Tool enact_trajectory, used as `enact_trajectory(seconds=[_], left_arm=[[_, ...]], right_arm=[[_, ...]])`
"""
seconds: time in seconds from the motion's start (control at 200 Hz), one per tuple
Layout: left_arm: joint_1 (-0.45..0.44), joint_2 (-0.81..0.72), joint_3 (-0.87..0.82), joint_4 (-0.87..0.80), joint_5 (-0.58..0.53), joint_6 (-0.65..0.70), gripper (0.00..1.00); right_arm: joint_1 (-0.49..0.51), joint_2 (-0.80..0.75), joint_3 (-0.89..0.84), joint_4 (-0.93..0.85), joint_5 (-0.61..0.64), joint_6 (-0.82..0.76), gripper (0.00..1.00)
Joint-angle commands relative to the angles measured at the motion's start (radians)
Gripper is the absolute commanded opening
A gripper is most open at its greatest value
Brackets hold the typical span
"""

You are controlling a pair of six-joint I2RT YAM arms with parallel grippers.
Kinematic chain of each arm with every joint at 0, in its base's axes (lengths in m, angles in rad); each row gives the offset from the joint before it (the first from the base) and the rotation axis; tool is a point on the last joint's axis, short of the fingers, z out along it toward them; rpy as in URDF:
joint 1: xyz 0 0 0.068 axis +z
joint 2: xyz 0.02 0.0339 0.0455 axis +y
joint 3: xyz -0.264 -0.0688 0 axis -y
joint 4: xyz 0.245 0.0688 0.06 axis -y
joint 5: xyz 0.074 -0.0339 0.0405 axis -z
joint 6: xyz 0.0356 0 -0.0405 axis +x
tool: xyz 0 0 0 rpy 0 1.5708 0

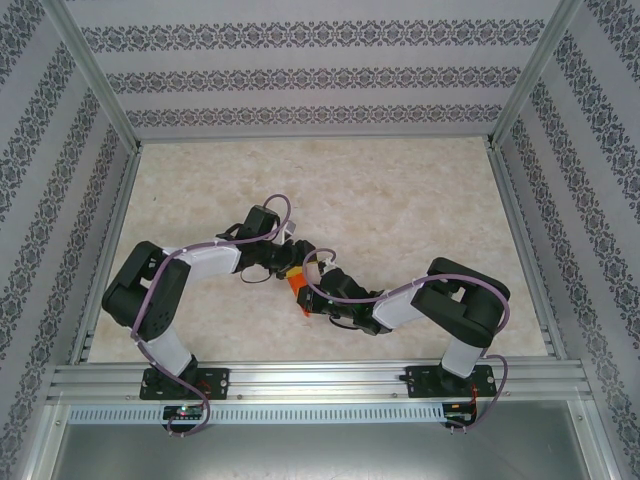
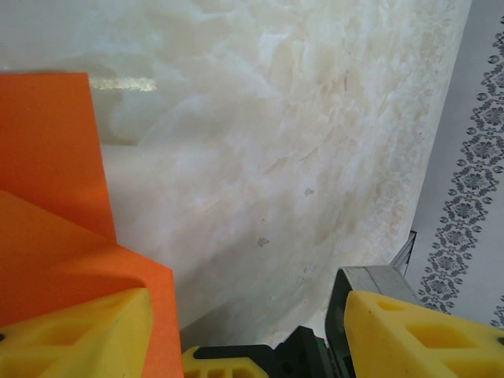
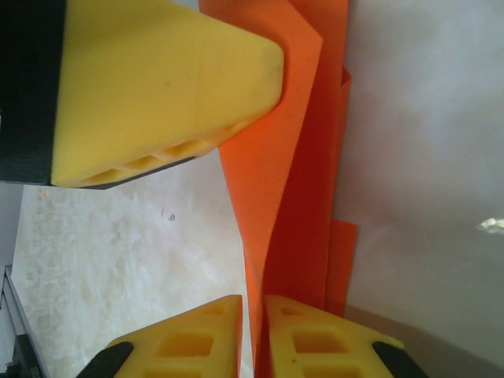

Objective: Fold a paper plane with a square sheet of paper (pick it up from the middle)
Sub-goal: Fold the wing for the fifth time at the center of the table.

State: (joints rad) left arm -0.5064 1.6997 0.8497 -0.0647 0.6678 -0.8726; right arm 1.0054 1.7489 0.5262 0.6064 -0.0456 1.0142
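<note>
The orange sheet of paper (image 1: pixel 298 292), folded into several long layers, hangs between my two grippers above the middle of the table. In the right wrist view the folded paper (image 3: pixel 291 197) runs down into my right gripper (image 3: pixel 253 303). Its jaws stand only slightly apart, with a thin sliver of table showing beside the paper's edge. A yellow finger (image 3: pixel 157 87) of my left gripper presses against the paper's upper part. In the left wrist view my left gripper (image 2: pixel 248 303) is open wide. The paper (image 2: pixel 55 197) lies against its left finger (image 2: pixel 79 331), and the gap between the fingers is empty.
The beige marbled table top (image 1: pixel 400 200) stretches behind and beside both arms. Patterned walls (image 1: pixel 300 80) and aluminium posts enclose it on three sides. A metal rail (image 1: pixel 320 380) carries the arm bases at the near edge.
</note>
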Motion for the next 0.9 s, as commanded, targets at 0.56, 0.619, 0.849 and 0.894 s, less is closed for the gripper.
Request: enact_trajectory(seconds=[0.56,0.619,0.849,0.894], left_arm=[[-0.011,0.026,-0.013,0.013,-0.053,0.057,0.66],[-0.012,0.032,-0.009,0.011,-0.048,0.057,0.66],[-0.011,0.032,-0.018,0.012,-0.051,0.061,0.66],[-0.011,0.032,-0.023,0.014,-0.052,0.061,0.66]], right_arm=[[0.01,-0.074,0.001,-0.16,0.008,0.096,0.3],[0.015,-0.083,0.015,-0.198,0.007,0.088,0.3],[0.022,-0.098,0.042,-0.293,0.028,0.086,0.31],[0.022,-0.11,0.041,-0.298,0.031,0.085,0.31]])
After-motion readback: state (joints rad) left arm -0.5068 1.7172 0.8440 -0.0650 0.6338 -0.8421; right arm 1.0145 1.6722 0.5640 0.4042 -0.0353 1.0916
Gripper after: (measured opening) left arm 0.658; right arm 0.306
